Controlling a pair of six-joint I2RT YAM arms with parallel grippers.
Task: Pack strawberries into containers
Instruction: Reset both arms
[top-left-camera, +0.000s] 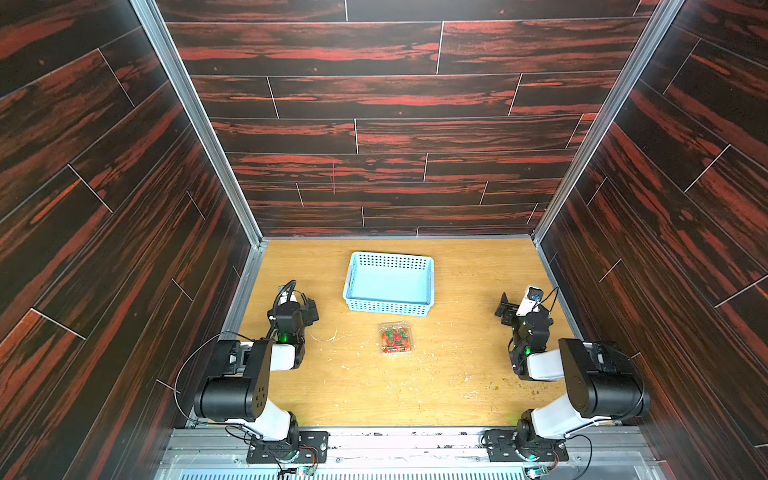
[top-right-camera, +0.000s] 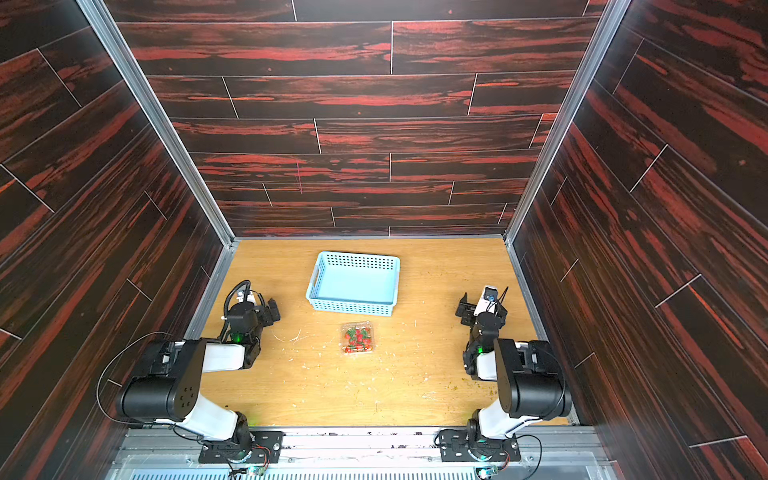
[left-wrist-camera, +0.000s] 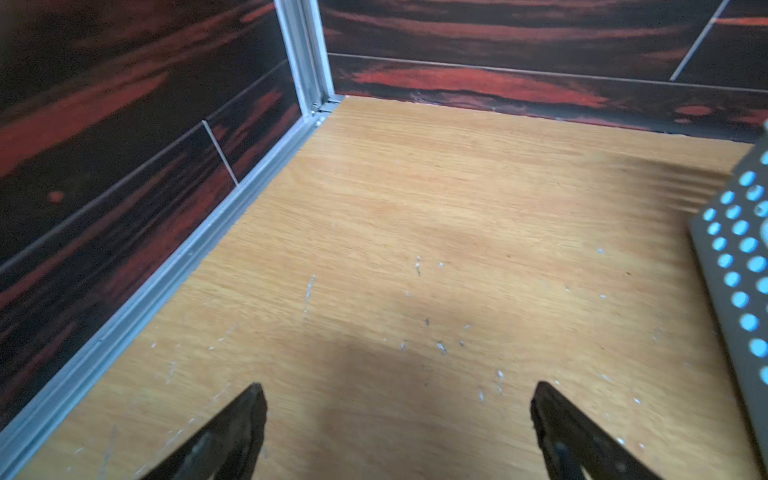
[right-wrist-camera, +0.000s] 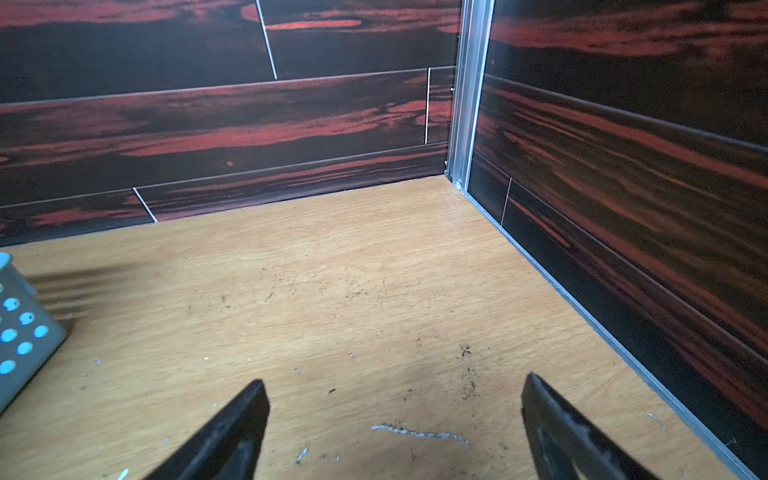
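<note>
A small clear clamshell container (top-left-camera: 396, 338) (top-right-camera: 358, 338) lies on the wooden table in front of the blue basket, with several red strawberries (top-left-camera: 395, 337) (top-right-camera: 357, 337) inside it; both wrist views miss it. My left gripper (top-left-camera: 311, 309) (top-right-camera: 272, 309) (left-wrist-camera: 398, 392) hovers far left of the container, open, with only bare table between its fingers. My right gripper (top-left-camera: 503, 309) (top-right-camera: 464, 309) (right-wrist-camera: 392, 386) hangs far to the right, also open and empty. Neither gripper touches the container.
A light blue perforated basket (top-left-camera: 390, 306) (top-right-camera: 352, 306) stands behind the container, and its side wall shows at the edge of each wrist view (left-wrist-camera: 739, 266) (right-wrist-camera: 20, 332). Dark red wood-pattern walls enclose the table on three sides. Small white and dark crumbs dot the wood.
</note>
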